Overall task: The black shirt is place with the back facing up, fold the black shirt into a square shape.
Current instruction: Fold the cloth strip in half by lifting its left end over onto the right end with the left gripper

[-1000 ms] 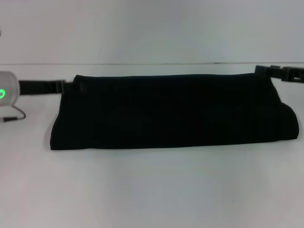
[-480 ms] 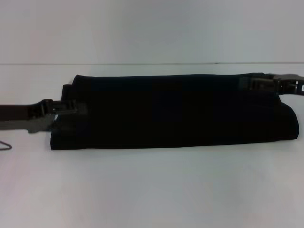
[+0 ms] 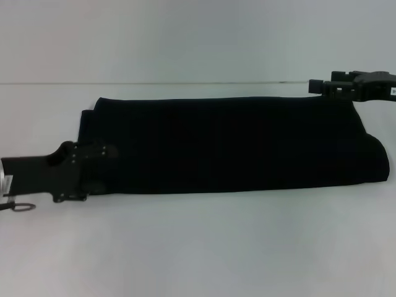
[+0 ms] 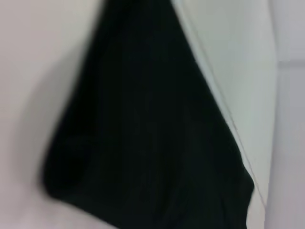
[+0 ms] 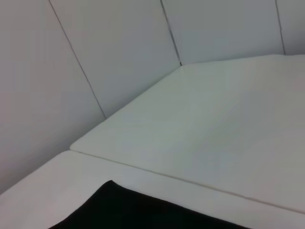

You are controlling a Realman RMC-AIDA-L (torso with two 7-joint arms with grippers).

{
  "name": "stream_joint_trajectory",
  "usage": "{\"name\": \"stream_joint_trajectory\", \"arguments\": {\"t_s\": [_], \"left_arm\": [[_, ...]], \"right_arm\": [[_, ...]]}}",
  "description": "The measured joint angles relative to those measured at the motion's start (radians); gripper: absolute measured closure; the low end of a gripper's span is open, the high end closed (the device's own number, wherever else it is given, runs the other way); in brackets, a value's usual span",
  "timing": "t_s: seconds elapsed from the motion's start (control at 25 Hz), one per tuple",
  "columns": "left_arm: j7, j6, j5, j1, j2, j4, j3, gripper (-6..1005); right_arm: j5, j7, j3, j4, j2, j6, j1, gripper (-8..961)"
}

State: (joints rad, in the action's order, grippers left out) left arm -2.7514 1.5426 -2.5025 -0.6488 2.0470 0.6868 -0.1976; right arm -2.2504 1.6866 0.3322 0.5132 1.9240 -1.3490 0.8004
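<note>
Black shirt point(image 3: 235, 145): laid across the white table point(image 3: 198, 247), folded into a long band.
Left gripper point(image 3: 93, 167): placed over the band's near left corner; fingers open.
Right gripper point(image 3: 325, 86): held at the far right corner; fingers open.

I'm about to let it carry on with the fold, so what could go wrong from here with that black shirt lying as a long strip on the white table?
The left gripper sits at the near left corner of the black soft-fabric shirt, while the right gripper is at the far right corner. Diagonal grips may skew the fold. The stacked layers could also slip apart on the white table.
</note>
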Motion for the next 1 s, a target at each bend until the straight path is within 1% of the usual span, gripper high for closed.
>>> {"name": "stream_joint_trajectory", "arguments": {"t_s": [0.16, 0.28, 0.64, 1.0], "left_arm": [[-0.083, -0.032, -0.001, 0.025, 0.003, -0.046, 0.048, 133], [-0.114, -0.033, -0.001, 0.037, 0.005, -0.049, 0.062, 137], [-0.15, -0.118, -0.009, 0.051, 0.008, -0.078, 0.074, 150], [-0.178, -0.176, -0.036, 0.05, 0.008, -0.079, 0.075, 162]], "right_arm": [[0.0, 0.0, 0.014, 0.0, 0.003, 0.028, 0.011, 37], [0.0, -0.005, 0.017, -0.001, 0.006, 0.048, 0.019, 38], [0.013, -0.008, 0.019, 0.0, 0.026, 0.073, 0.03, 38], [0.052, -0.008, 0.019, 0.001, 0.027, 0.074, 0.031, 38]]}}
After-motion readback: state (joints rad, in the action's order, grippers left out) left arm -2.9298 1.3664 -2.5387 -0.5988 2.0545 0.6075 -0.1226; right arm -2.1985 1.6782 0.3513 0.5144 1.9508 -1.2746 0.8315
